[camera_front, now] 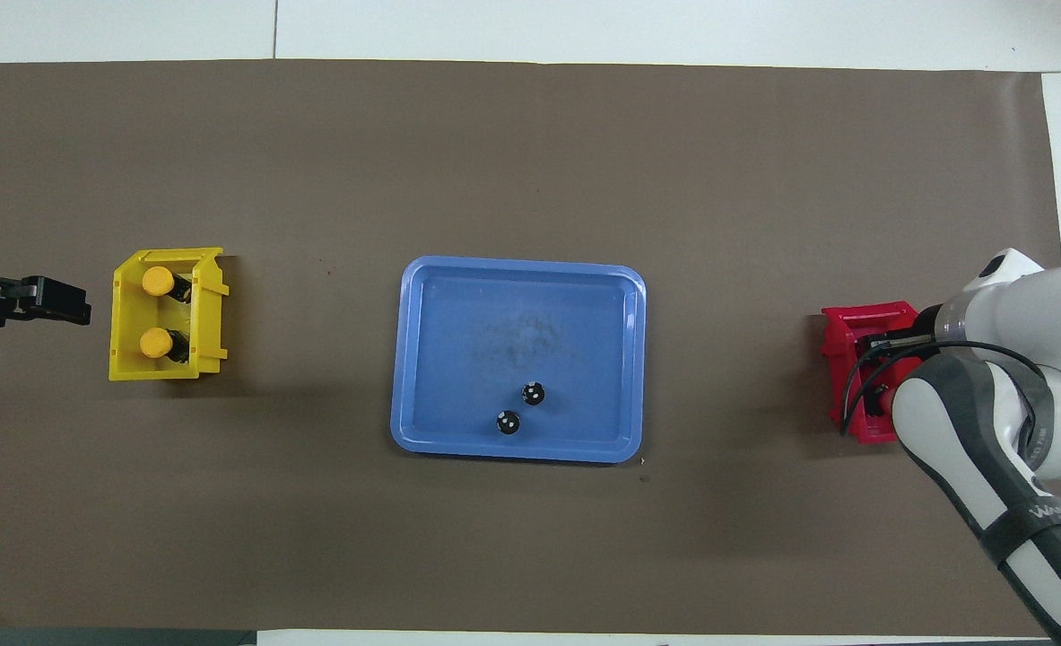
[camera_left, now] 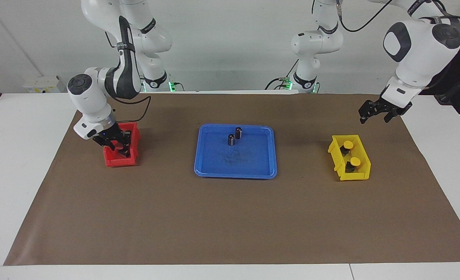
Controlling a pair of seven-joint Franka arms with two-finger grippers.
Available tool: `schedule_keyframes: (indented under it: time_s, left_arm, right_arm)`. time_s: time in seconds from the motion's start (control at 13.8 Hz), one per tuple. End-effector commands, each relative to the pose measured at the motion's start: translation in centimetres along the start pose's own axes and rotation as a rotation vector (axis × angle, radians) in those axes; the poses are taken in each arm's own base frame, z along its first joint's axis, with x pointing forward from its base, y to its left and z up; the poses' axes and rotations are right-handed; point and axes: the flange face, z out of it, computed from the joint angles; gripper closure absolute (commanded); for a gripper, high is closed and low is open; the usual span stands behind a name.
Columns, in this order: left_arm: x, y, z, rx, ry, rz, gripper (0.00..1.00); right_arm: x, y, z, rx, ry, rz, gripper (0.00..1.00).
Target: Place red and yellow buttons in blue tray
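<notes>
The blue tray (camera_left: pixel 235 174) lies at the middle of the mat and holds only two capless dark cylinders (camera_left: pixel 238 132). Two yellow buttons (camera_left: pixel 348 145) (camera_left: pixel 355 161) stand in the small yellow bin (camera_left: pixel 360 177) toward the left arm's end. My right gripper (camera_left: pixel 119 149) is open and reaches down into the small red bin (camera_left: pixel 133 134) toward the right arm's end. Hand and arm hide the red buttons. My left gripper (camera_left: pixel 374 118) is open and empty, raised over the mat beside the yellow bin. In the overhead view (camera_front: pixel 73 305) it is just outside that bin (camera_front: pixel 126 359).
The brown mat (camera_left: pixel 230 217) covers the table. The two cylinders (camera_front: pixel 534 393) (camera_front: pixel 508 423) stand in the part of the tray (camera_front: pixel 512 332) nearest the robots. The right arm (camera_front: pixel 987 431) covers part of the red bin (camera_front: pixel 844 332) from above.
</notes>
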Motion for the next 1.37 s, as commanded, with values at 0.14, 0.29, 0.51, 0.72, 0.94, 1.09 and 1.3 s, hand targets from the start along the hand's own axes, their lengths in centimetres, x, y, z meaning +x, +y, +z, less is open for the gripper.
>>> schedule_keyframes:
  time_s: [0.14, 0.29, 0.51, 0.72, 0.94, 1.09, 1.3]
  left_arm:
    - [-1.5, 0.0, 2.3, 0.002, 0.005, -0.011, 0.10]
    - [-1.6, 0.2, 2.6, 0.004, -0.001, -0.005, 0.10]
    - [-1.2, 0.7, 3.1, 0.003, 0.006, 0.002, 0.10]
    - [-1.7, 0.8, 6.1, -0.001, -0.020, 0.003, 0.22]
    - [-1.0, 1.2, 9.2, -0.001, 0.011, 0.007, 0.23]
    - [-0.4, 1.2, 10.2, -0.002, 0.015, 0.008, 0.23]
    - [0.0, 1.3, 11.6, -0.006, 0.004, 0.009, 0.23]
  right_arm:
    - [1.1, 0.0, -2.4, 0.002, 0.006, -0.012, 0.81]
    - [3.7, 0.3, -5.4, 0.005, -0.043, -0.017, 0.81]
    - [8.5, -3.5, -11.8, 0.004, -0.110, -0.060, 0.80]
    - [11.9, -11.5, -16.5, 0.002, -0.076, 0.009, 0.80]
    - [12.5, -23.6, -16.2, 0.092, 0.007, 0.176, 0.85]
    - [11.6, -30.0, -14.8, 0.097, 0.032, 0.182, 0.86]
    - [10.6, -37.8, -10.1, 0.016, 0.024, 0.171, 0.86]
